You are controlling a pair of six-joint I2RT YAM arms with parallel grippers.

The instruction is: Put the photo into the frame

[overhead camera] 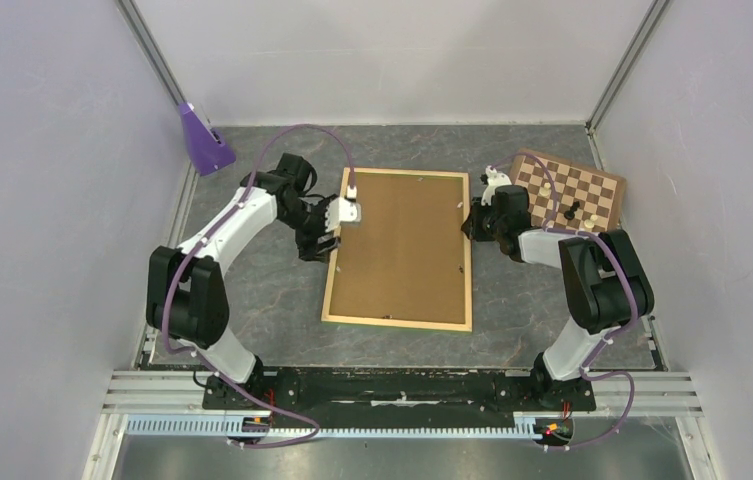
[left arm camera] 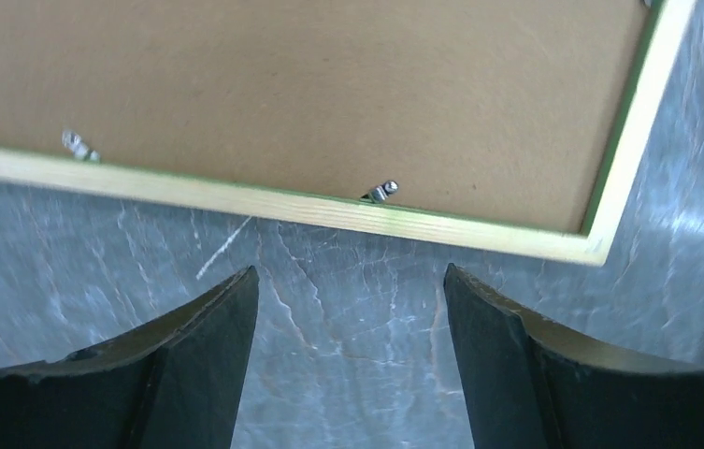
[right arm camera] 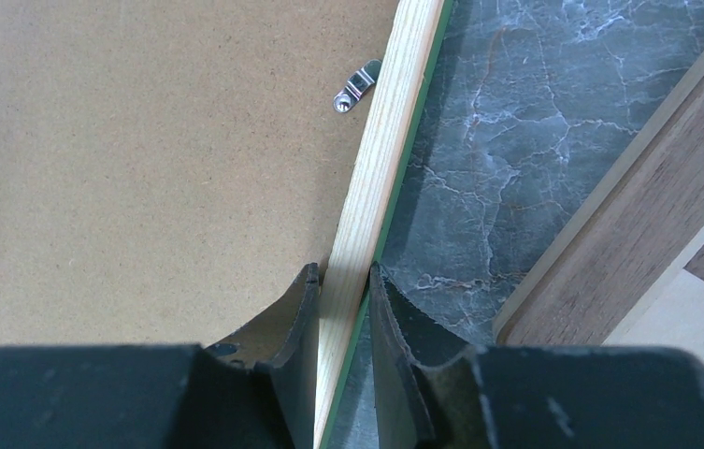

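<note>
The frame point(overhead camera: 397, 323) lies face down in the middle of the table, pale wood rails up, with a green edge showing. A brown hardboard panel point(overhead camera: 404, 245) fills it, and small metal clips point(right arm camera: 355, 86) sit along the rails. The photo is hidden. My right gripper point(overhead camera: 470, 222) is shut on the frame's right rail point(right arm camera: 390, 140), one finger on each side point(right arm camera: 343, 271). My left gripper point(overhead camera: 326, 238) is open and empty. It hovers over bare table point(left arm camera: 351, 271) just outside the left rail point(left arm camera: 329, 208), near a clip point(left arm camera: 380, 192).
A brown-and-cream chessboard point(overhead camera: 567, 188) with a few pieces lies at the back right, close to my right wrist, and its edge shows in the right wrist view point(right arm camera: 647, 243). A purple object point(overhead camera: 202, 140) stands at the back left. White walls enclose the table.
</note>
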